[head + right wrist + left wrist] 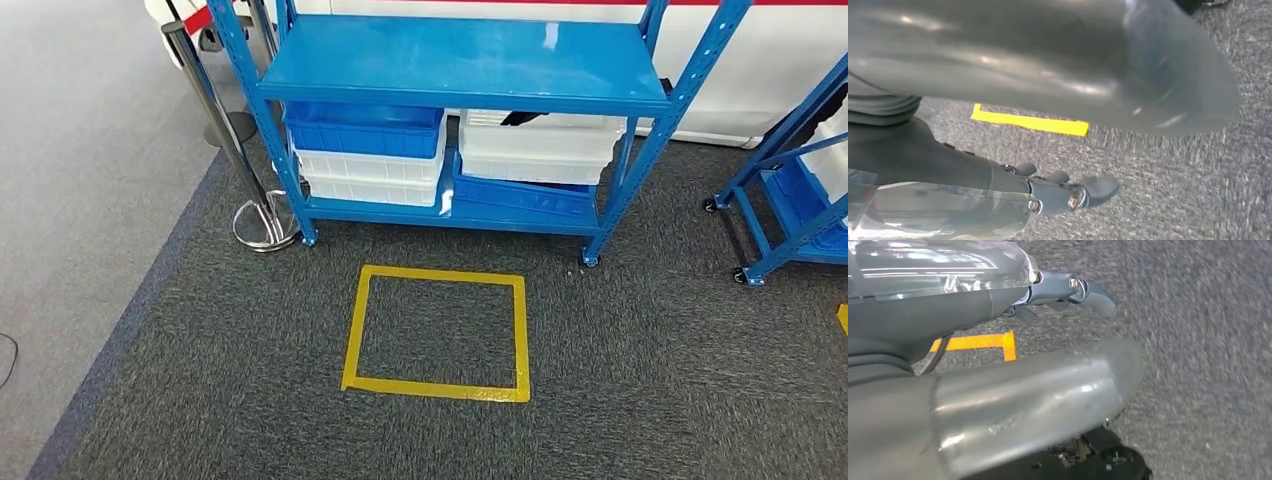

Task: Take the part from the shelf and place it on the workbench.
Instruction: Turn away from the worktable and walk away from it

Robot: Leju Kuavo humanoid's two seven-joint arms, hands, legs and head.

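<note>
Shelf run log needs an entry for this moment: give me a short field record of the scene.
shelf: blue rack, top level bare
lower level: blue crate on white crate; white crate on blue crate
floor mark: yellow tape square before the shelf
left hand: hanging over carpet, holds nothing
right hand: hanging over carpet, holds nothing
part: not identifiable

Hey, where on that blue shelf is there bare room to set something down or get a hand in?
The top deck of the blue shelf is bare. The lower deck is crowded: stacked blue and white bins left, white bin on a blue one right, leaving a narrow gap between the stacks.
</note>
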